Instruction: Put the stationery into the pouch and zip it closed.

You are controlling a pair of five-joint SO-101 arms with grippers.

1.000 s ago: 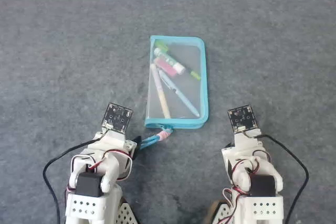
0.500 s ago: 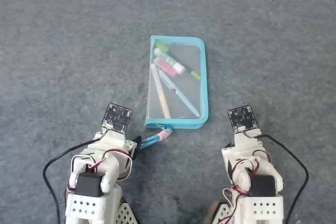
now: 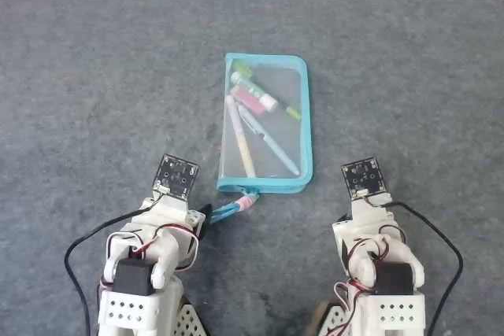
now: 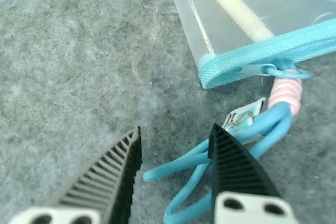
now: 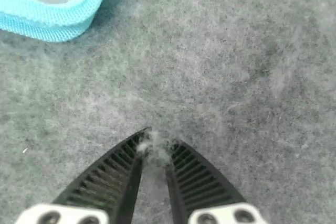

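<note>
Clear teal-edged pouch (image 3: 308,123) flat on grey felt mat (image 3: 94,76), ahead of and between both arms, pens (image 3: 260,101) inside. Zip slider (image 4: 257,70) at near corner. Blue pull cord (image 4: 265,124) with pink bead (image 4: 286,90) trailing to left gripper (image 4: 176,132). Left jaws released, part open, cord passing under one finger, not pinched. Right gripper (image 5: 156,141) over bare mat near pouch corner, jaws clenched on nothing.

Two white arms (image 3: 161,261), black servos (image 3: 132,277), looping black cables (image 3: 76,251), black ribbed fingers (image 4: 233,167), square wrist camera boards (image 3: 176,176)
</note>
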